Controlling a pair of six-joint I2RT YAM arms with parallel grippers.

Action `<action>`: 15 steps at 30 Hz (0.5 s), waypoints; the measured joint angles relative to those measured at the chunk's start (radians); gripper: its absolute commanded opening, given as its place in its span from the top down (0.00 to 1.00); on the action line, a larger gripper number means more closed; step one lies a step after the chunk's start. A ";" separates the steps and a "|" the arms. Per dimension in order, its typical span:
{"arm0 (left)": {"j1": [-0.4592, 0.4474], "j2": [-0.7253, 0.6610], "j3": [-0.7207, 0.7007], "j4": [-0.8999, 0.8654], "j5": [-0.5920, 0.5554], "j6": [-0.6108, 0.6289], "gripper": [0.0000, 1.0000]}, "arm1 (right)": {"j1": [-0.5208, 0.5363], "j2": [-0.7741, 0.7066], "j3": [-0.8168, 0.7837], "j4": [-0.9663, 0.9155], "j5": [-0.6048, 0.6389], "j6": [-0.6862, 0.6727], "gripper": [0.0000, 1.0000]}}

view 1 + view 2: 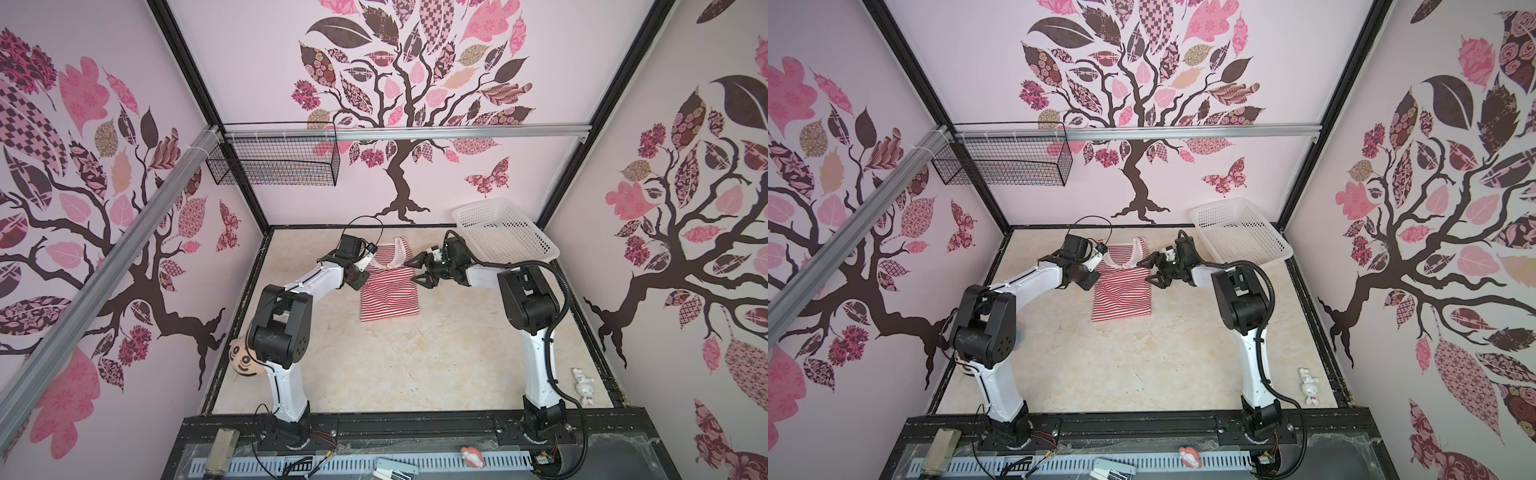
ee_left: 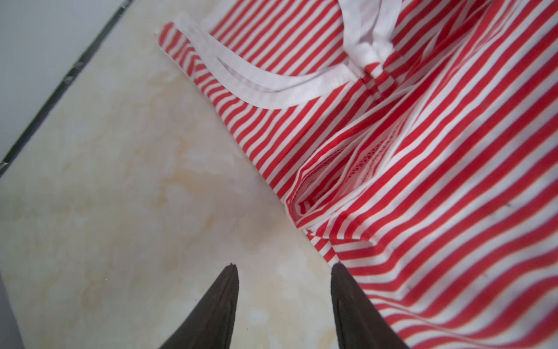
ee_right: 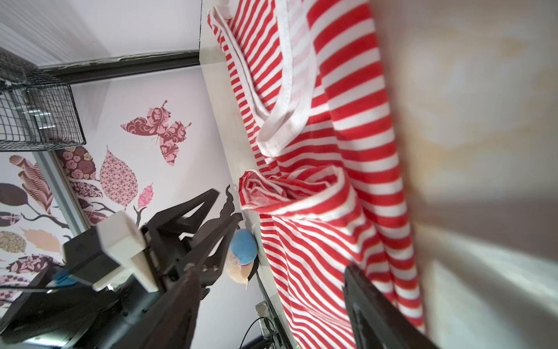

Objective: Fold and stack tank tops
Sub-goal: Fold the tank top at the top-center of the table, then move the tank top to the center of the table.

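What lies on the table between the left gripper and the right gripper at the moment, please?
The folded striped tank top lies between the left gripper and the right gripper, its doubled-over edge spanning the gap. Both top views show this.

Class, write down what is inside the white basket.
Nothing shows inside the basket in both top views, only its bare perforated floor. Its near wall may hide a thin strip of that floor, and neither wrist view shows the basket.
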 measured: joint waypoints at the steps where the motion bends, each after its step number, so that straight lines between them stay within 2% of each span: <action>1: 0.002 -0.038 -0.015 0.000 0.008 -0.005 0.47 | 0.000 -0.027 -0.020 -0.020 0.007 -0.021 0.18; 4: 0.002 -0.154 -0.076 -0.002 0.050 -0.017 0.46 | 0.002 -0.125 -0.075 -0.087 0.030 -0.087 0.16; 7: 0.002 -0.232 -0.140 -0.008 0.122 -0.024 0.46 | 0.012 -0.214 -0.114 -0.137 0.053 -0.158 0.18; 15: -0.001 -0.193 -0.226 -0.056 0.271 -0.044 0.49 | 0.087 -0.266 -0.230 -0.179 0.092 -0.264 0.34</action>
